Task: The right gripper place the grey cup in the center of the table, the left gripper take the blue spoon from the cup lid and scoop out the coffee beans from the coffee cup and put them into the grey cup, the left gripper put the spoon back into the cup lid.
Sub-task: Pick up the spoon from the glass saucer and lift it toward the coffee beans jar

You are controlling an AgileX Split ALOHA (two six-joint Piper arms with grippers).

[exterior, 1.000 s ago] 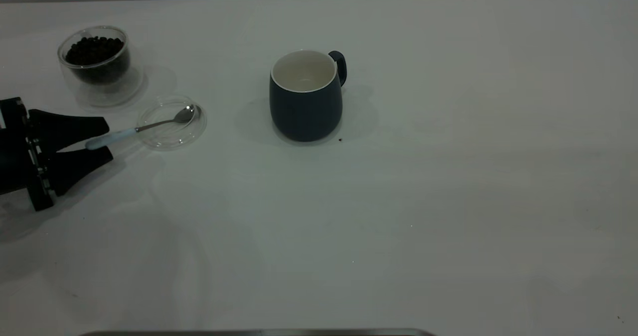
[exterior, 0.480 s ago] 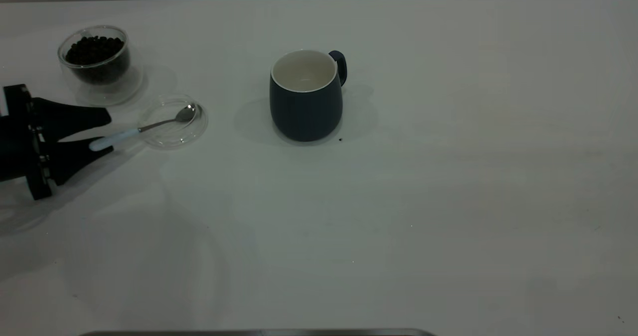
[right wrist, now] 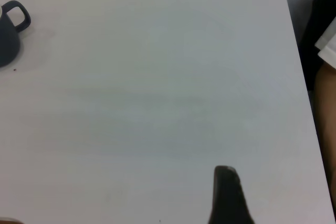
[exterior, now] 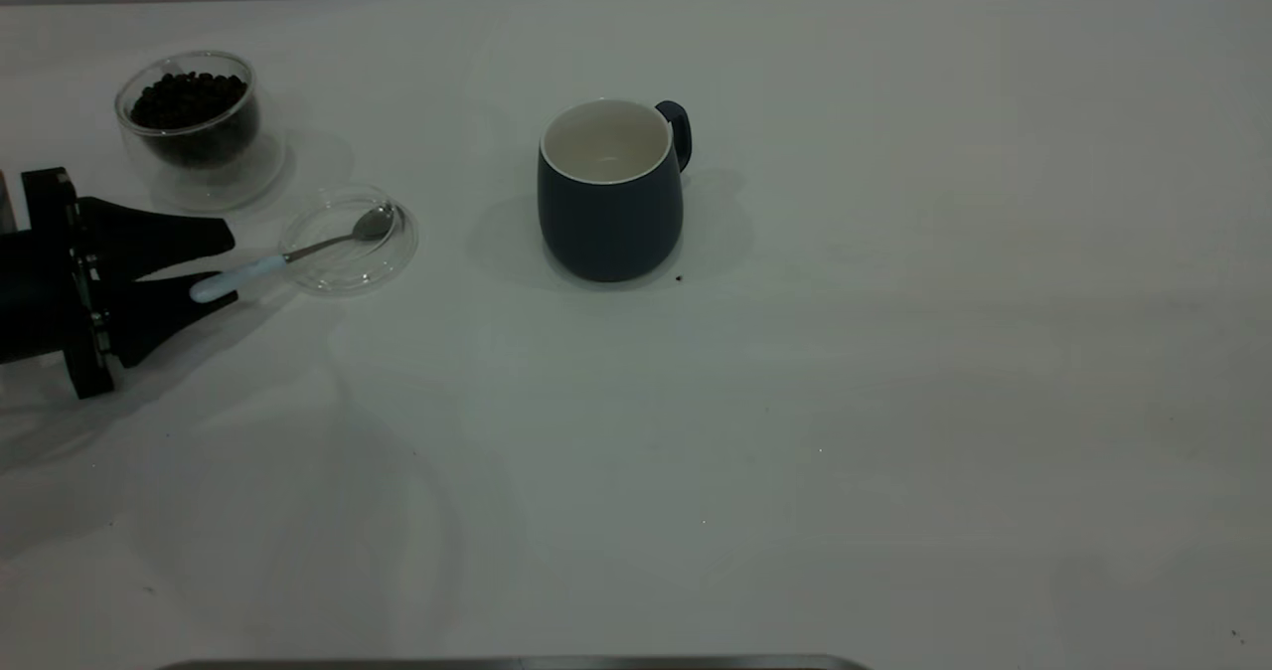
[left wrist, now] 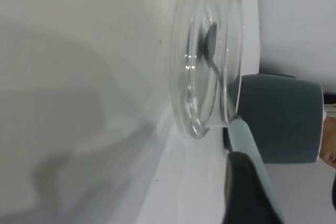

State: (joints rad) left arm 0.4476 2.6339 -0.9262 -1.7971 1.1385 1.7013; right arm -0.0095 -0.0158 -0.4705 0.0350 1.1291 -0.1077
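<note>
The grey cup [exterior: 608, 193] stands upright near the middle of the table [exterior: 795, 402], white inside, handle at the far right. The blue spoon [exterior: 298, 252] lies with its bowl in the cup lid [exterior: 393, 262] and its pale handle sticking out over the rim toward the left. My left gripper [exterior: 236, 269] is open around the tip of that handle, one finger on either side. In the left wrist view the spoon handle [left wrist: 247, 145] runs along one finger [left wrist: 241, 192]. The coffee cup [exterior: 194, 143] holds the coffee beans [exterior: 189, 100] at the far left. My right gripper [right wrist: 227, 195] hangs over bare table, right of the grey cup [right wrist: 8, 38].
A single dark speck [exterior: 679, 277] lies beside the grey cup's base. A person's arm and clothing [right wrist: 325, 77] show past the table's edge in the right wrist view. A dark strip [exterior: 517, 663] runs along the near edge.
My left gripper has barely moved, and its fingertips still reach past the spoon handle's tip. The spoon and lid have shifted slightly right. The grey cup has not moved.
</note>
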